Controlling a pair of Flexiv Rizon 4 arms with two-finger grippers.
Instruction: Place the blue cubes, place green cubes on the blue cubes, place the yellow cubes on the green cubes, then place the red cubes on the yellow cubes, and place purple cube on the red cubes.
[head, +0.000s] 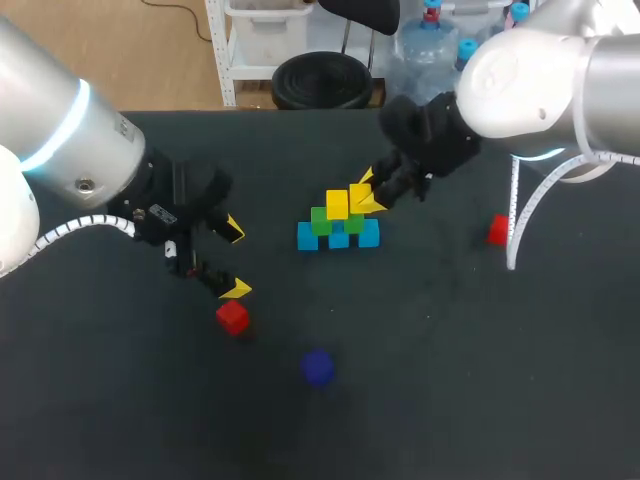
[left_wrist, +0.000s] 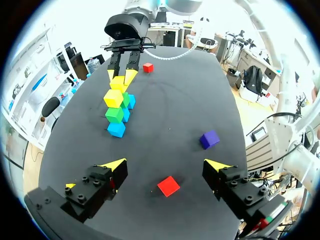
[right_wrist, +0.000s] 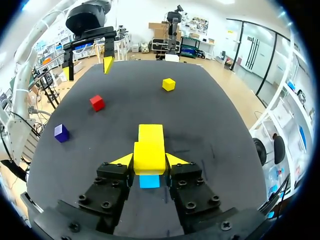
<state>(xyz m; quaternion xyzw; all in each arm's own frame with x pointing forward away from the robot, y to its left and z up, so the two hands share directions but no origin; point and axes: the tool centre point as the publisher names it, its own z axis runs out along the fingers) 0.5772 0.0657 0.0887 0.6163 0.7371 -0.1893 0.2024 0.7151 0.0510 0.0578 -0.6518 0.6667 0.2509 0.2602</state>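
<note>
Black table; stack near its middle: three blue cubes in a row, with small gaps between them; two green cubes on top of them; one placed yellow cube on the greens.

Right gripper is at the stack, fingers pinching a held yellow cube from two sides; this cube is just beside the placed yellow cube, over the green nearer the right arm; cannot tell if it rests on the green. Right wrist view: right gripper grips the held yellow cube; placed yellow cube is just ahead of it; a blue face shows under the fingers. Left wrist view: same stack, blue cubes, green cubes, placed yellow cube, held yellow cube in the right gripper.

Left gripper hovers over the table well apart from the stack, jaws spread wide, nothing between them; near red cube lies just beside its lower tip; in the left wrist view that cube sits under the open left gripper.

Far red cube lies alone on the right arm's side; also seen past the stack.

Purple cube lies alone toward the near edge.

Loose yellow cube lies alone, far ahead of the right gripper, well apart from the stack.
</note>
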